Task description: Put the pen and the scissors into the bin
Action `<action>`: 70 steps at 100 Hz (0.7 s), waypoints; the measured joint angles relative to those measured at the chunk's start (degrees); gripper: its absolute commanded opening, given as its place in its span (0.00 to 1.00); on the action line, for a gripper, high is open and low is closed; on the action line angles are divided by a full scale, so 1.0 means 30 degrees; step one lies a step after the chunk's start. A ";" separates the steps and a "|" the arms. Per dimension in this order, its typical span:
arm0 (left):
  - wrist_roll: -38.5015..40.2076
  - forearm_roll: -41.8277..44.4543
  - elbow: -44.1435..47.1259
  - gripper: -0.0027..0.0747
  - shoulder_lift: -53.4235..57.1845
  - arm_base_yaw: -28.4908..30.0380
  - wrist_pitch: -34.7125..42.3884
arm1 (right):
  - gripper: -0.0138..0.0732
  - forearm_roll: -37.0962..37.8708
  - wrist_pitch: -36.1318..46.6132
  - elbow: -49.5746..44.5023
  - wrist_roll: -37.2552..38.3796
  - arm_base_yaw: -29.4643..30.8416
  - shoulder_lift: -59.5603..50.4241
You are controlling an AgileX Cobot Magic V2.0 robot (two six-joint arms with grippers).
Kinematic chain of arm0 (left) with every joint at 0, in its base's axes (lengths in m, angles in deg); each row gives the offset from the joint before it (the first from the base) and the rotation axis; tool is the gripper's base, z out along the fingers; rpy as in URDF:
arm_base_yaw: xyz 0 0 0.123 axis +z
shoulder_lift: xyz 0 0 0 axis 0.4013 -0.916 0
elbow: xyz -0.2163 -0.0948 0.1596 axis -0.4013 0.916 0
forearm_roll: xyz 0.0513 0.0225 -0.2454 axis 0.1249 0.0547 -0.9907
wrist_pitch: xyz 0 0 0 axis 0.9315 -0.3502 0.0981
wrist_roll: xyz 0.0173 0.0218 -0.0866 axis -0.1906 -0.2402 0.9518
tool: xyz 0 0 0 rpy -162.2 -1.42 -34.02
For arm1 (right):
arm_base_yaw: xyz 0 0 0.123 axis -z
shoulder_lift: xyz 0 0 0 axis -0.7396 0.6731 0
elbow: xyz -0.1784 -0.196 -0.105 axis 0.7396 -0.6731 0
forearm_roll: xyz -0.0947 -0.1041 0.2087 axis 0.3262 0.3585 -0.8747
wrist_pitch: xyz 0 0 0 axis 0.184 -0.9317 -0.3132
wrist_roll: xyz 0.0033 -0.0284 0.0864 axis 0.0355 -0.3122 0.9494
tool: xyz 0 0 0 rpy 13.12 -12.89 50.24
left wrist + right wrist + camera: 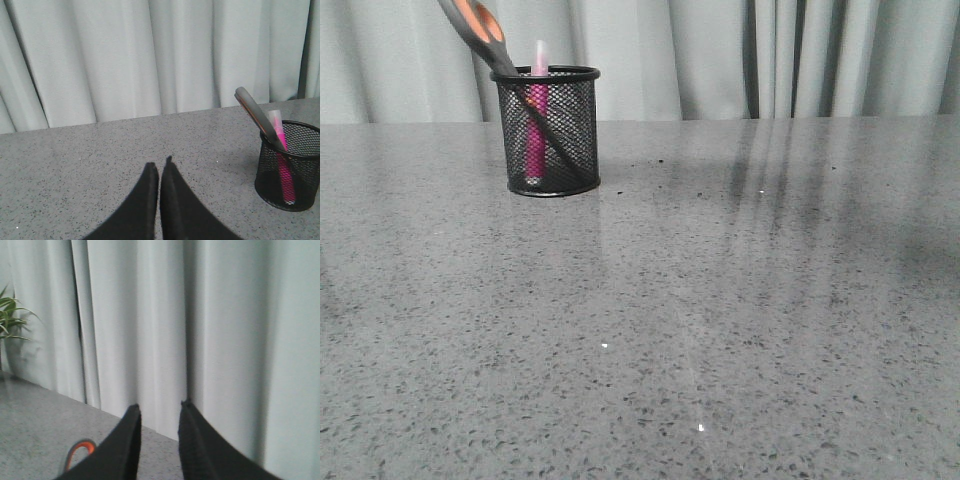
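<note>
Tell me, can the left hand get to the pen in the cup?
Probably yes. The left hand is shut and empty, with bare table between it and the cup; the pen sticks up beside the scissors.

No readable text, labels, brand names, numbers or signs appear in any of the three views. The objects, the bench surface and the curtain behind it carry no legible markings.

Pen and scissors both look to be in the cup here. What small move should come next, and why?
Probably just back both arms away and stop. The pen stands inside the bin, and the scissors lean in it, handles out over the rim. The left gripper is shut and empty; the right gripper is open, holding nothing.
</note>
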 measured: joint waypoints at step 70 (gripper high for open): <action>0.0000 -0.0680 0.3684 0.01 0.3350 0.0000 0.1632 | 0.08 0.1698 -0.8727 -1.1625 -0.1749 0.4163 -1.7737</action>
